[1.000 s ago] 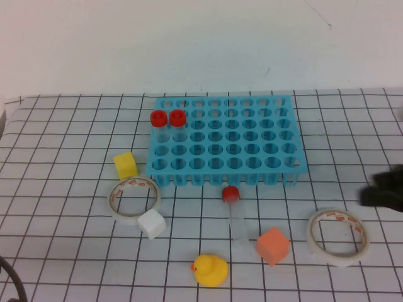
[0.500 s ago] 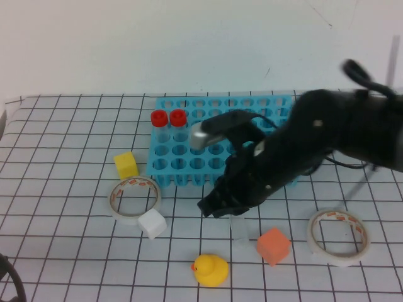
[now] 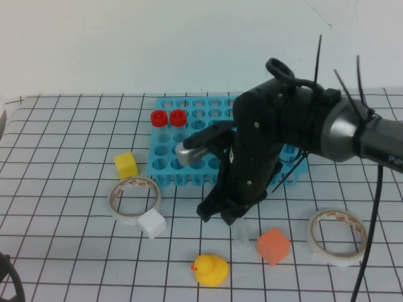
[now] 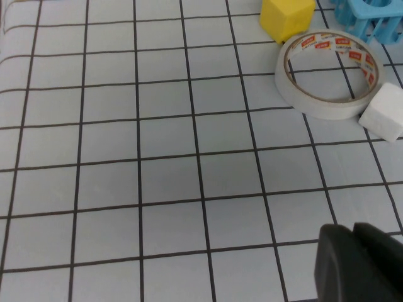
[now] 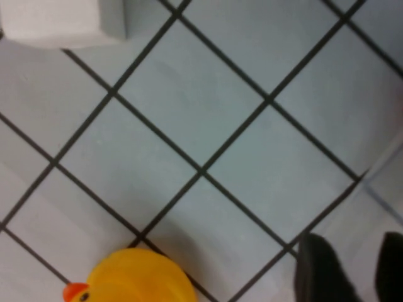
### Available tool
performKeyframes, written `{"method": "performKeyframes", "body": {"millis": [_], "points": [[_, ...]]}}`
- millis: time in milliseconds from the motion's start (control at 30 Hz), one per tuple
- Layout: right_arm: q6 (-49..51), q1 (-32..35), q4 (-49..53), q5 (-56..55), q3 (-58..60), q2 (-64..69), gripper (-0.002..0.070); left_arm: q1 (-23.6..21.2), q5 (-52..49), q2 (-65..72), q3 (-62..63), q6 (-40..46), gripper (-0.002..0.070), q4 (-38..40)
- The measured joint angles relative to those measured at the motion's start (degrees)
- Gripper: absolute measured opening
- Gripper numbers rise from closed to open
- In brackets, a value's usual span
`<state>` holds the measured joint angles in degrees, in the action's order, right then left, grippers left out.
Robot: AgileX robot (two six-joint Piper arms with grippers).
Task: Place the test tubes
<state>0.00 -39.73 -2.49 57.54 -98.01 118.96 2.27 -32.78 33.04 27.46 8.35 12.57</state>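
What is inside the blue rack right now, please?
Two red-capped tubes stand in back-left wells of the blue rack. The right arm covers middle wells; right gripper hovers in front, left gripper over the gridded table.

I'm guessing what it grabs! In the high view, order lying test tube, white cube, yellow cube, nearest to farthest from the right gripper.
1. Lying test tube, at the right gripper.
2. White cube, to its left.
3. Yellow cube, farther left.
Left gripper: far left.

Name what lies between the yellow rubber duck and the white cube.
Bare gridded tabletop between duck and cube, in the right wrist view. The open right hand hovers beside that gap; the shut left hand hangs over the table's left.
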Motion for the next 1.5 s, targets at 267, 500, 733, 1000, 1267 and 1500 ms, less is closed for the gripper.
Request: {"method": "performKeyframes", "body": {"millis": [267, 500, 733, 1000, 1267, 1500], "points": [[0.0, -0.03, -0.77, 1.25, -0.5, 2.73, 0.041, 0.0, 0.11, 0.0, 0.0, 0.0, -0.0002, 0.0], [2.05, -0.03, -0.76, 1.76, -0.5, 4.77, 0.0341, 0.0, 0.11, 0.0, 0.0, 0.0, -0.0002, 0.13], [3.6, -0.03, -0.87, 3.04, -1.37, 4.87, 0.0235, 0.0, 0.24, 0.0, 0.0, 0.0, -0.0002, 0.25], [5.13, -0.66, 0.0, 5.95, -10.2, 3.09, 0.0235, 0.0, 8.23, 0.0, 0.0, 0.0, -0.0002, 4.96], [6.81, -7.37, 6.78, -6.66, -9.19, -8.09, 0.0235, 0.0, 19.71, 0.0, 0.1, 0.3, -0.0002, 12.09], [7.56, -13.45, 11.3, -26.33, 4.45, -19.0, 0.0235, 0.0, 19.02, 0.0, 5.96, 5.6, -0.0002, 12.71]]}}
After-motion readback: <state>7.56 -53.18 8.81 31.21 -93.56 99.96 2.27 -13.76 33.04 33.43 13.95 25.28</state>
